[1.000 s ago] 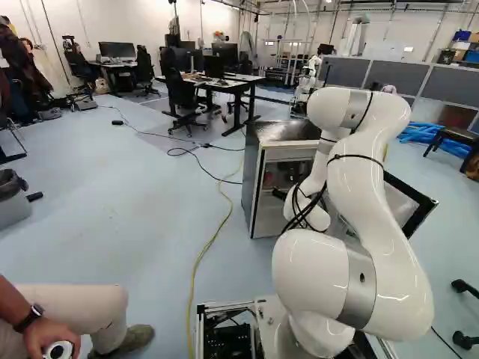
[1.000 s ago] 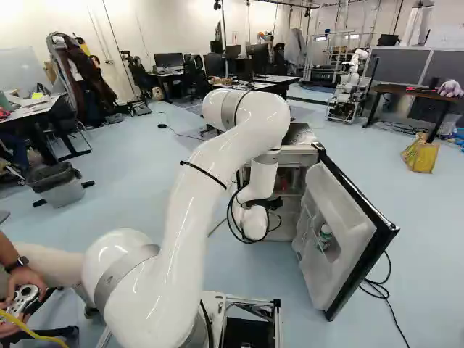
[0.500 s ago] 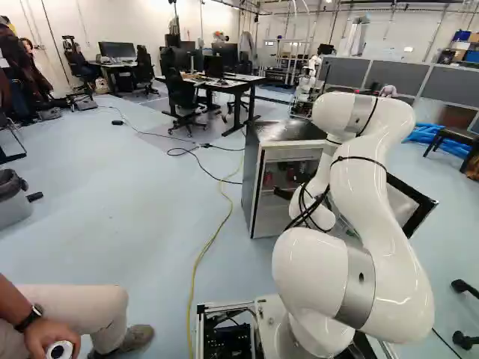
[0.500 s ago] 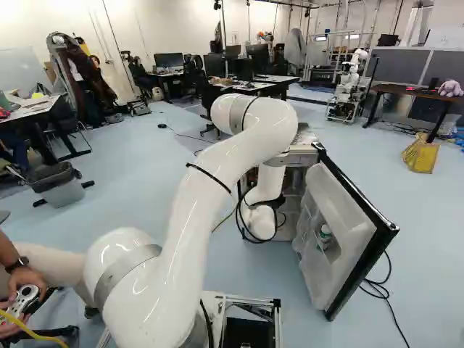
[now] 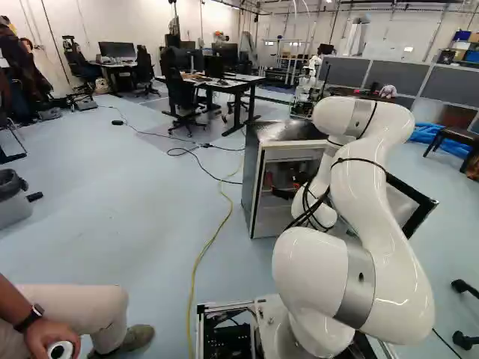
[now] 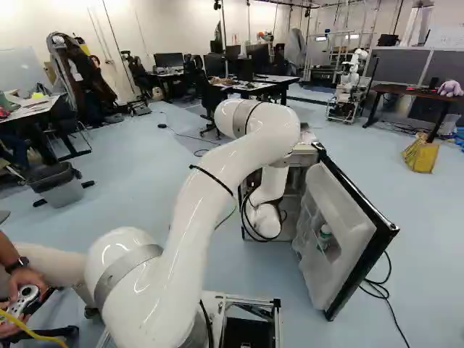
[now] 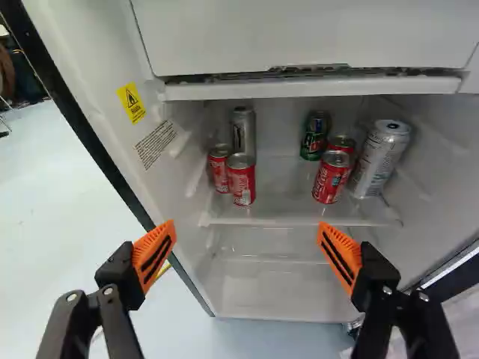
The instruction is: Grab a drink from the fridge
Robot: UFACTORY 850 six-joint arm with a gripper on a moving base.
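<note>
"Ahead of the base stands the fridge (image 5: 253, 183), its door (image 6: 346, 225) swung open. Where's our drink?"

"Up on the shelf (image 7: 288, 216), among several cans. The jaws stand wide before them, holding nothing."

"Which can suits?"

"Probably the front red can (image 7: 241, 181); it lies roughly ahead of the middle. I'd narrow the spread first, since one of the fingers (image 7: 153, 250) lines up with the side wall (image 7: 168, 187). Then go in slowly, clear of the shelf's lip."

"Risk?"

"Toppling the neighbouring red can (image 7: 218, 168). Centre well, close gently."
</note>
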